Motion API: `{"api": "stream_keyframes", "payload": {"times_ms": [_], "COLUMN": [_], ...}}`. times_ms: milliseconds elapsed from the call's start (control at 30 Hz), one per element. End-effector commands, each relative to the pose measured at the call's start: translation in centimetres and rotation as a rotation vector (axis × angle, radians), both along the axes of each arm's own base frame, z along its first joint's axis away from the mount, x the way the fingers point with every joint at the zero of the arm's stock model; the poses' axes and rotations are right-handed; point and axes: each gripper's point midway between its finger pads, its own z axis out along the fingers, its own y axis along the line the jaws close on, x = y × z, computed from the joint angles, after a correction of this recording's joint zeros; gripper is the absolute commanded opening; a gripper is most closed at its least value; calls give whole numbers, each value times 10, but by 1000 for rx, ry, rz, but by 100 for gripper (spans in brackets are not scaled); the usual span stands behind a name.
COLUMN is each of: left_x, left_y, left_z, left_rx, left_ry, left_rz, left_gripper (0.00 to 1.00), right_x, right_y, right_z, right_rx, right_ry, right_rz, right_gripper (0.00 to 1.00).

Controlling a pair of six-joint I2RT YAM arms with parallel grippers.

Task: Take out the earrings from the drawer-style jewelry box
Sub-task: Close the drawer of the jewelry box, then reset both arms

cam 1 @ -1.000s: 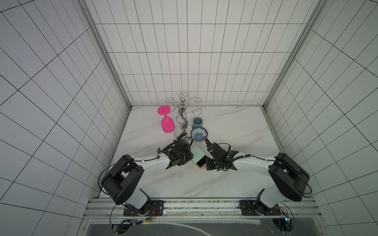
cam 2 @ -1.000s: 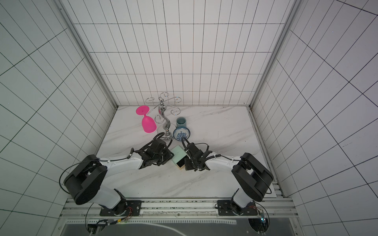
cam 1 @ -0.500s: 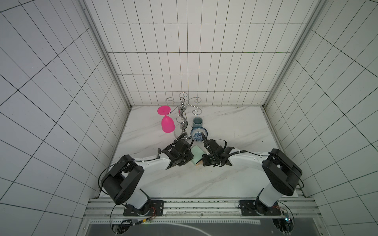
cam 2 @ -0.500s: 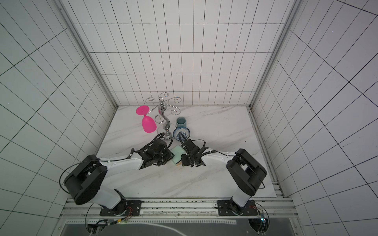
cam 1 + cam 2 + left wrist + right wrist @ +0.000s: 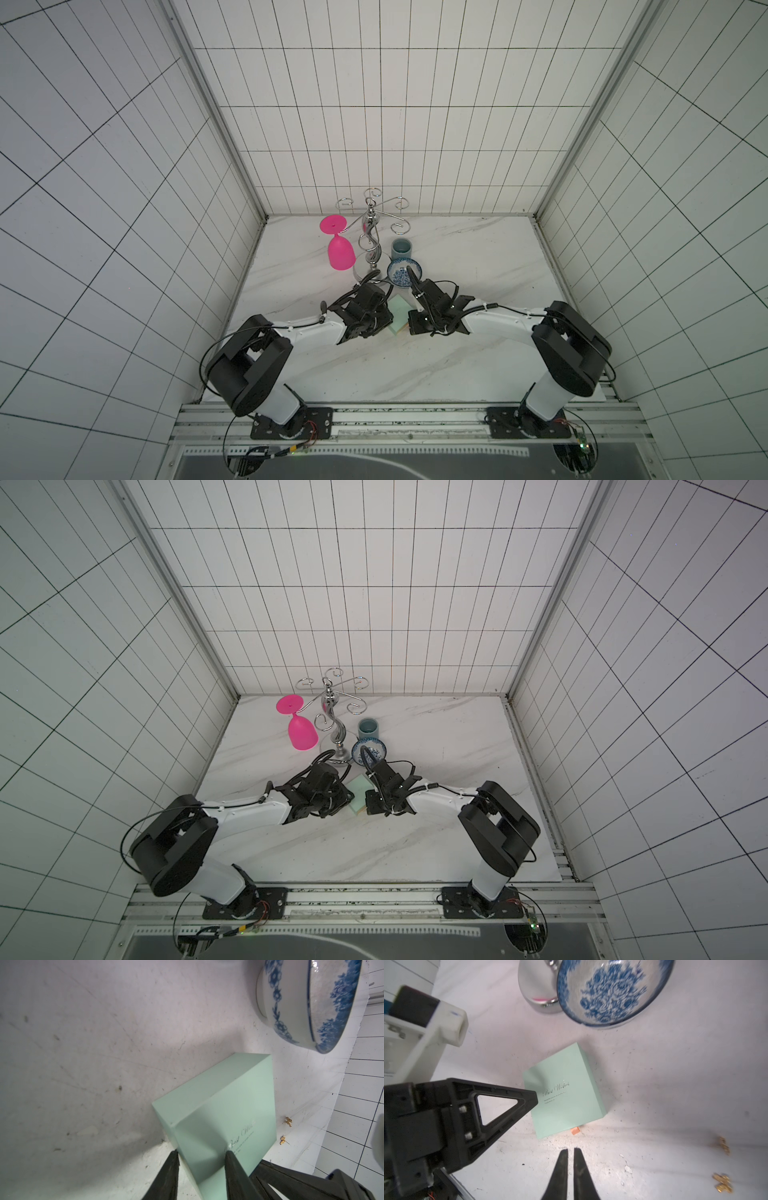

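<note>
Worktop (image 5: 457, 257) marble looks slick, so things may skid. Patterned bowl (image 5: 291, 1012) stands near the drawer-style jewelry box (image 5: 228, 1105), whose drawer looks pushed in. The left pincer (image 5: 201, 1153) clamps one corner of the box, and a careless swing could drag it. The right pincer (image 5: 571, 1149), pressed shut and empty, hovers short of the tan tab (image 5: 575, 1130). The earrings (image 5: 723, 1145) lie loose on the worktop well off to the right of the box, clear of both pincers.

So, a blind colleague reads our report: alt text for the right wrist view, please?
A closed mint-green box lies on the white table, the shut right gripper just short of its tan pull tab. Two gold earrings lie loose nearby, a patterned bowl beyond.
</note>
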Motion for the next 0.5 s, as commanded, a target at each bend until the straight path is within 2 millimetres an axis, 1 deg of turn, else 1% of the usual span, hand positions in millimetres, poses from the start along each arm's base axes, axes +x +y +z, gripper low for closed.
{"api": "stream_keyframes", "payload": {"times_ms": [0, 100, 167, 267, 367, 467], "left_x": [7, 9, 12, 12, 4, -6], "left_y": [-4, -5, -7, -5, 10, 34], "left_z": [17, 32, 47, 74, 97, 113], "left_rx": [-4, -11, -25, -22, -22, -28], "left_ry": [-41, -68, -101, -145, -182, -216], "left_rz": [-6, -10, -20, -35, -14, 23], "left_gripper": [38, 39, 41, 46, 54, 63], "right_x": [4, -1, -3, -2, 4, 8], "right_y": [-15, -36, -52, -81, -120, -157], "right_z": [28, 41, 55, 75, 96, 116], "right_rx": [9, -8, -15, -52, -109, -134], "right_ry": [-49, -84, -124, -188, -278, -360], "right_rz": [-59, -101, -132, -190, -287, -387], "right_gripper": [6, 8, 11, 16, 25, 42]}}
